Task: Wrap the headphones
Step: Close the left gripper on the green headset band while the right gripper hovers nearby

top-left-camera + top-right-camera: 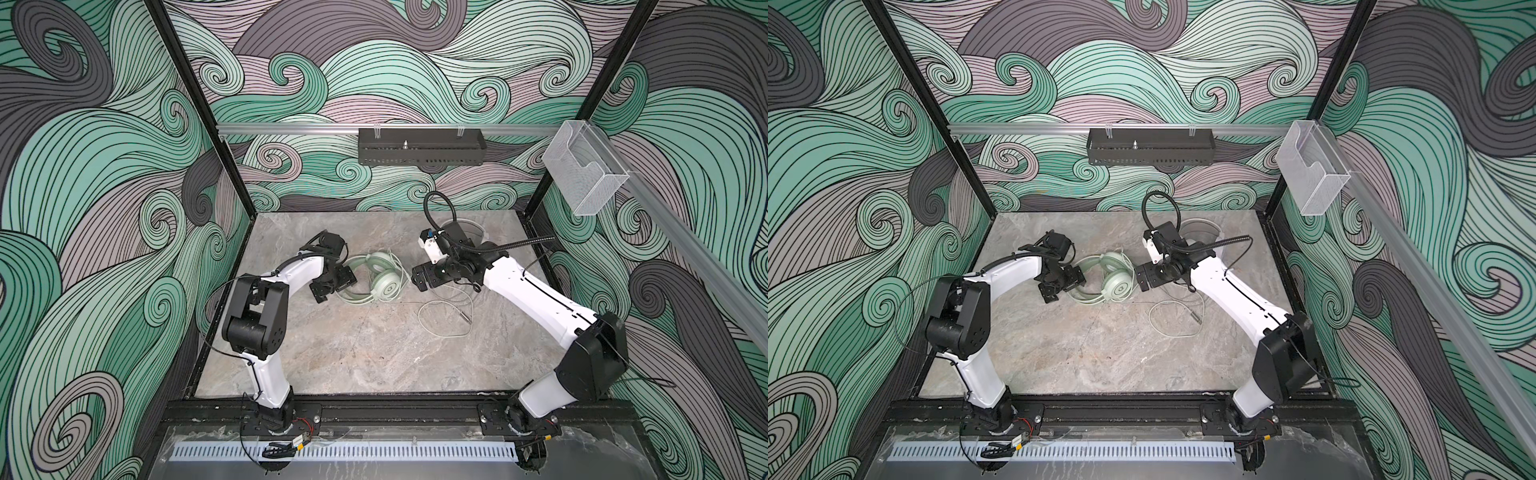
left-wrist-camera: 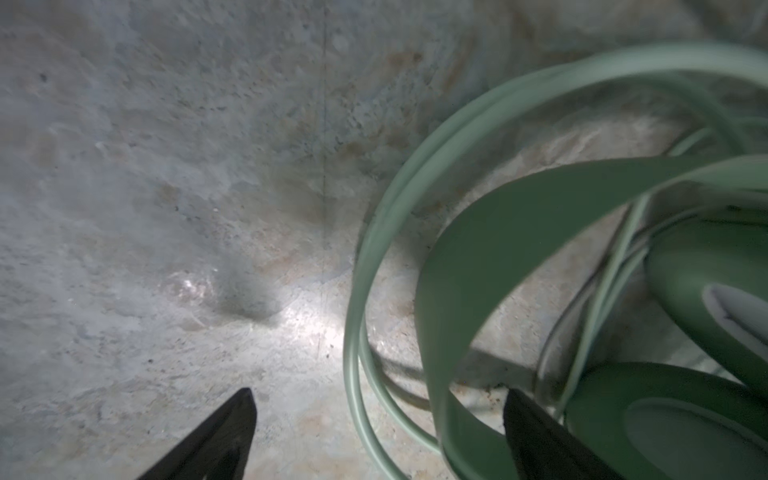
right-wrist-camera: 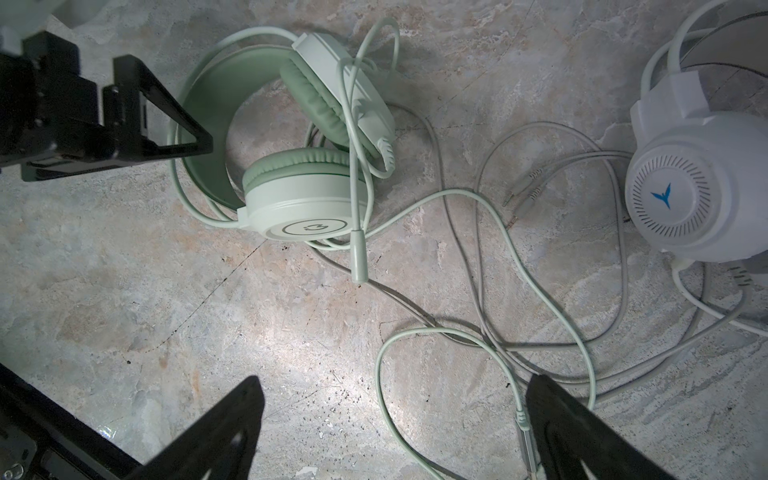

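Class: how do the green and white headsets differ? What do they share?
The green headset has a ring logo on its earcup; the white headset, a blue arrow. In both top views the green headset shows clearly; the white headset hides mostly behind the right arm. Both trail loose cables.

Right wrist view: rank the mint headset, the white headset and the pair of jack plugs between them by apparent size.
1. mint headset: largest.
2. white headset: smaller as seen, but the frame edge crops it, so this rank is unsure.
3. jack plugs: clearly smallest.
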Robot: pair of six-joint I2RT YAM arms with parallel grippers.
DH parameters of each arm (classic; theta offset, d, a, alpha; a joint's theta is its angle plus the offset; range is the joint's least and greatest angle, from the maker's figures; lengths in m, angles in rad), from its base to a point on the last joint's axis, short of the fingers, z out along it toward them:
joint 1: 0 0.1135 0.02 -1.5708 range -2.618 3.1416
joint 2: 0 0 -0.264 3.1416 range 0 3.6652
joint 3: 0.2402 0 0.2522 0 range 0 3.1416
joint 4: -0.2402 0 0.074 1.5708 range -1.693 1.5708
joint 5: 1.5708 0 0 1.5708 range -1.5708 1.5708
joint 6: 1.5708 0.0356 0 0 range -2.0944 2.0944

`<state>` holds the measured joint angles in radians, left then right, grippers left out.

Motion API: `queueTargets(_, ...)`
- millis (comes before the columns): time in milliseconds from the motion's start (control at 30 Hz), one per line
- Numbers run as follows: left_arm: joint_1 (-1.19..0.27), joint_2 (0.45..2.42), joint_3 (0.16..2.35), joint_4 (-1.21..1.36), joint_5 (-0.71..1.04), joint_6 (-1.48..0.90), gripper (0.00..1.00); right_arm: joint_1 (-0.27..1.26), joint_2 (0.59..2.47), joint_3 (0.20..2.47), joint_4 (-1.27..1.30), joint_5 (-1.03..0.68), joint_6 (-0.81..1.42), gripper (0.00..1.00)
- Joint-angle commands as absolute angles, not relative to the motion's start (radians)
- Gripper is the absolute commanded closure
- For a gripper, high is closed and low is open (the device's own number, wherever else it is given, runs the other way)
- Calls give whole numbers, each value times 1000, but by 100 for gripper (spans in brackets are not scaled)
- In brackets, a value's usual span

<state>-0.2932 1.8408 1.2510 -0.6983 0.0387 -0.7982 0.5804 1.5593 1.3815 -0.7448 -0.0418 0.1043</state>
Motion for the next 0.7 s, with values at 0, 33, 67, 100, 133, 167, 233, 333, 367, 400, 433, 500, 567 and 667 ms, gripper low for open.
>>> queueTargets(0,-308,1868,1277,-716,-4,-818,15,585,1513,1378,-752,-13,91,1)
queueTargets(33,-310,1870,1273,-714,-8,-818,17,586,1509,1376,-752,-7,88,1)
queueTargets(67,-313,1871,1267,-713,-13,-818,19,586,1508,1374,-750,-2,86,1)
queueTargets(100,-315,1869,1262,-715,-21,-816,22,586,1508,1374,-752,-1,86,1)
queueTargets(133,-316,1868,1256,-717,-27,-815,25,585,1508,1376,-751,0,84,1)
queueTargets(167,-317,1868,1248,-719,-33,-815,28,586,1509,1378,-749,0,84,1)
queueTargets(233,-317,1868,1235,-731,-54,-811,35,586,1509,1384,-750,0,84,1)
queueTargets(333,-316,1857,1209,-754,-89,-786,46,585,1499,1387,-751,11,78,1)
queueTargets(367,-315,1848,1200,-764,-102,-775,50,585,1493,1386,-749,17,73,1)
queueTargets(400,-316,1838,1189,-772,-116,-764,54,586,1489,1386,-750,25,68,1)
queueTargets(433,-313,1829,1182,-778,-127,-753,56,586,1483,1387,-751,28,65,1)
queueTargets(500,-310,1803,1163,-795,-156,-728,61,585,1475,1389,-750,35,57,1)
queueTargets(567,-308,1780,1151,-813,-184,-702,65,585,1467,1390,-751,41,52,1)
queueTargets(667,-307,1757,1146,-847,-225,-653,68,585,1463,1399,-757,48,43,1)
